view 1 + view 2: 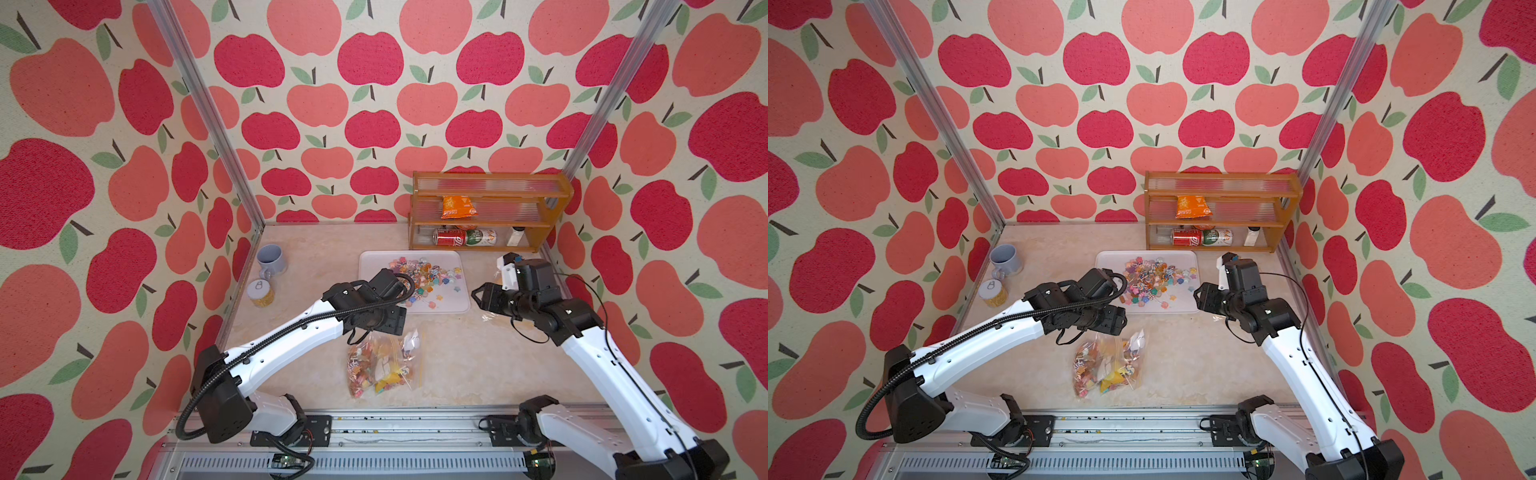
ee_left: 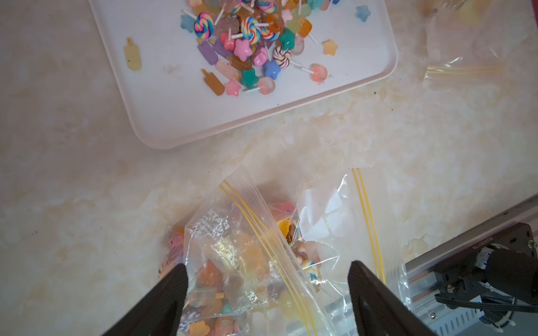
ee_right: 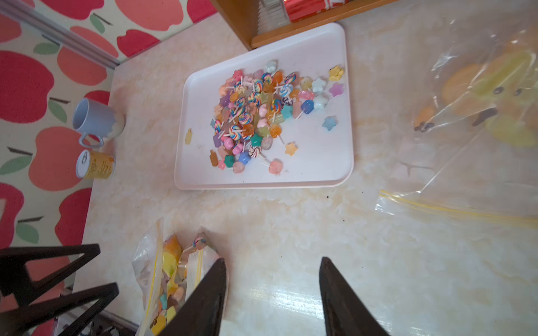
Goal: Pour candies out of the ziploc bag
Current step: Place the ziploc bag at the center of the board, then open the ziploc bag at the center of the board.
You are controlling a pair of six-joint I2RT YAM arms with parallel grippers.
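Eyeballing this one, the ziploc bag (image 1: 384,365) lies flat on the table in the lower middle of both top views, just below the white tray (image 1: 370,262). It's thin, floppy, slick film, so I'd expect it to sag and fold wherever it isn't held. It looks light, but the load inside will slide around. The yellow zip strips in the left wrist view belong to two bags side by side, so I can't tell if the mouth is open. I'd pinch the closed edge opposite the zip, ideally one corner per claw, and lift so everything runs toward the mouth. The candies (image 2: 221,291) in the bag are small hard bits that will bounce and scatter if dumped from high up.

The left gripper (image 2: 267,279) sits right over the bag with its jaws spread and nothing between them, not pinched yet. The right gripper (image 3: 270,291) is also spread, over bare table with nothing in it.

Containers:
- **Wooden shelf** (image 1: 490,193), upper right of centre: an orange snack packet (image 1: 457,207) on the middle level and drink cans (image 1: 449,237) lying on the bottom.
- **Tray:** already has a big heap of candies (image 1: 419,276).
- **Third clear bag** (image 3: 465,116) by the right arm: holds a yellow thing with a face (image 3: 506,87).
- **Blue mug** (image 1: 272,257), centre left: can't see anything in it.
- **Small tin** (image 1: 261,293) below the mug: sealed.
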